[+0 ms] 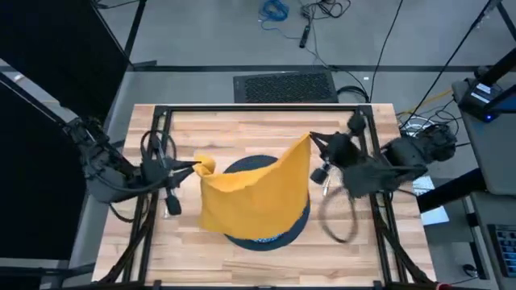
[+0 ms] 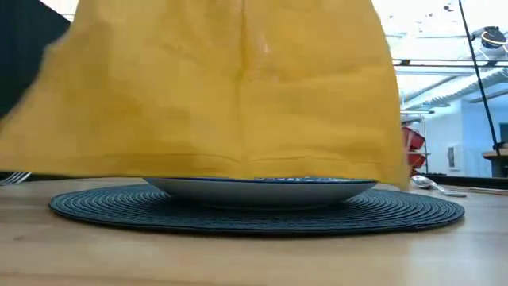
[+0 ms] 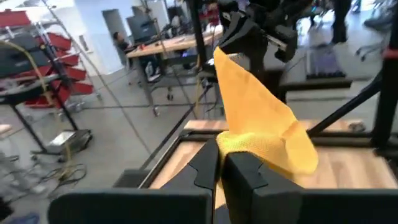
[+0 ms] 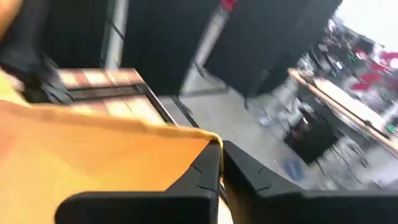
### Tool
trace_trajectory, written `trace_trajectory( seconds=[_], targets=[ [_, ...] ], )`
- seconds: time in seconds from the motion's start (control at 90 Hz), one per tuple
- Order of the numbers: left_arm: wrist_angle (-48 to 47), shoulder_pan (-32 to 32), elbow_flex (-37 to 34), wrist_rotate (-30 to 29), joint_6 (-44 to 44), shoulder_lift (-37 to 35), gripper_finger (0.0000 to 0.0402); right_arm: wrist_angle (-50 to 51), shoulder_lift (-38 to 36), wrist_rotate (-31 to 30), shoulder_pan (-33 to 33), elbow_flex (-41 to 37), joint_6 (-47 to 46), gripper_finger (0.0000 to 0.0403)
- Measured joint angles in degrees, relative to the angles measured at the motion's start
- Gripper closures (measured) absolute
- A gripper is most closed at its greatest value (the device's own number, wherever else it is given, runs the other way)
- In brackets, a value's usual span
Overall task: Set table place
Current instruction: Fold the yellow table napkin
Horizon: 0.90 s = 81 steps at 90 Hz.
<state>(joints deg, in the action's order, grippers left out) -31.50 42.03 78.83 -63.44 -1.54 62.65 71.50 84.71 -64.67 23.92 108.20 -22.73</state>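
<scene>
The left claw [image 1: 196, 167] and the right claw [image 1: 311, 138] are each pinching a corner of the yellow napkin [image 1: 256, 189], holding it up over the plate [image 2: 262, 191].

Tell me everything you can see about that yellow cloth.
The napkin is a mustard-yellow woven cloth, held up in the air and spread like a sheet. The left gripper pinches one corner, the right gripper another. It hangs over the plate, which sits on a dark round mat on the table. Its lower hem looks to reach about the plate's rim.
</scene>
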Motion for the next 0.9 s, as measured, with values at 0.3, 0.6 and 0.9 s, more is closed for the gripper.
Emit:
trace_trajectory(
  seconds=[0.3,0.6,0.9],
  targets=[
    [-19.1,-7.31,-0.07,-0.07,-15.57,0.0,0.0402,3.55,3.25,3.11,-10.83,-0.05,0.2,0.0403],
    [-21.83,-16.17,-4.8,-0.32,-17.66,-0.12,0.0402,-7.17,3.12,12.78,-22.83,-10.22,7.19,0.0403],
    [-19.85,-25.61,-12.71,0.38,-17.7,-0.12,0.0402,-20.81,3.12,21.56,-33.94,-20.75,14.1,0.0403]
  ],
)
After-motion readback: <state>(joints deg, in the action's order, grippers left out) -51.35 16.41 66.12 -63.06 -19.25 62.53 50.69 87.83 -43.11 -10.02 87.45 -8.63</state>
